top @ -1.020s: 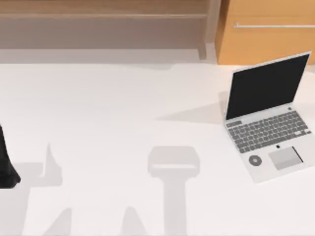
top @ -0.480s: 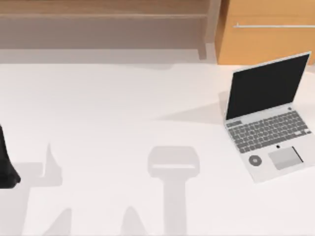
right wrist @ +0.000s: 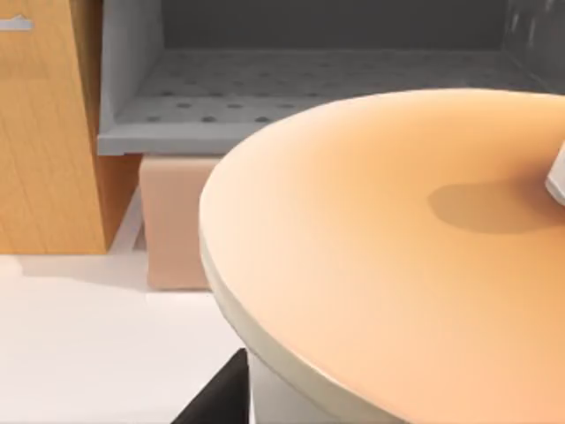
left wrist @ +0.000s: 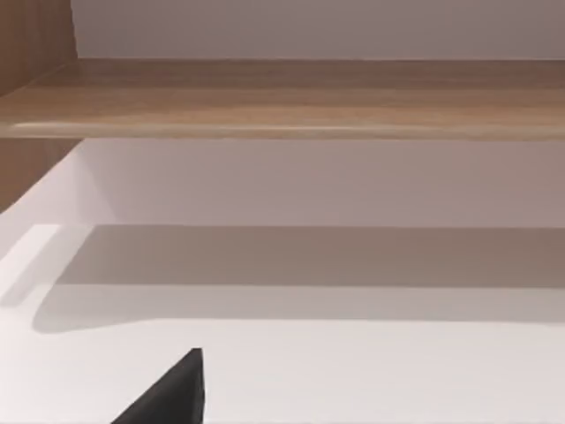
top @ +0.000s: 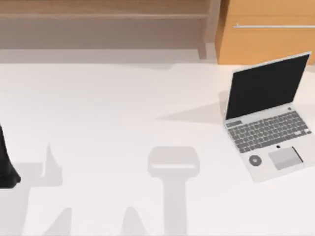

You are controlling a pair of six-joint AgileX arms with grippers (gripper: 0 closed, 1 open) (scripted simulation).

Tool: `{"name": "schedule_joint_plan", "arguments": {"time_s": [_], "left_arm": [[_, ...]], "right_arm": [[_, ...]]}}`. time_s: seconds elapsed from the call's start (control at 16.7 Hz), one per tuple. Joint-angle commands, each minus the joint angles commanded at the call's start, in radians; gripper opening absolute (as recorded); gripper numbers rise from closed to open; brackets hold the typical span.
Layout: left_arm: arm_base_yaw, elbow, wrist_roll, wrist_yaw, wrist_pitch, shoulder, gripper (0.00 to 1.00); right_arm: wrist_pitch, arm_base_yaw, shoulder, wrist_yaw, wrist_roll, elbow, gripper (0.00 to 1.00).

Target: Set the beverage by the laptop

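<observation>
Right gripper (right wrist: 219,399) shows as a dark tip low in the right wrist view, just beside the pale wall of the drink (right wrist: 397,256); whether it is wide, narrow or closed on the cup I cannot tell. The drink is a round cup with a flat orange top and a cream rim, very close to that camera. A small white piece sits at one edge of its top and casts a soft shadow across the orange. Beyond the cup stand an orange wooden cabinet (right wrist: 44,132), a grey dotted shelf (right wrist: 309,88) and a peach-coloured block (right wrist: 177,221), with white desk under them.

Left gripper (left wrist: 172,397) is a dark wedge over the bare white desk (left wrist: 353,371) in the left wrist view, facing a long wooden shelf board (left wrist: 291,97) (its grip cannot be told either). From above, the left arm (top: 6,164) hangs at the desk's left edge, towards the front.

At the desk's right edge, towards the back right corner, the laptop (top: 268,118) stands open and turned slightly askew. Its black screen is up, and the grey keyboard, trackpad and small round mark face the front. The orange cabinet with its metal handle is just behind it, off the back edge.
</observation>
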Motion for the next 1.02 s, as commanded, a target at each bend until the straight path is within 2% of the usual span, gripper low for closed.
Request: {"name": "schedule_joint_plan", "arguments": {"time_s": [0.66,1.02], "left_arm": [[0.0,0.0,0.0,0.0,0.0,0.0,1.0],[0.0,0.0,0.0,0.0,0.0,0.0,1.0]], "right_arm": [[-0.055,0.002,-0.07,0.002,0.002,0.01,0.0],[-0.048,0.062,-0.182,0.087,0.008,0.039,0.0]]}}
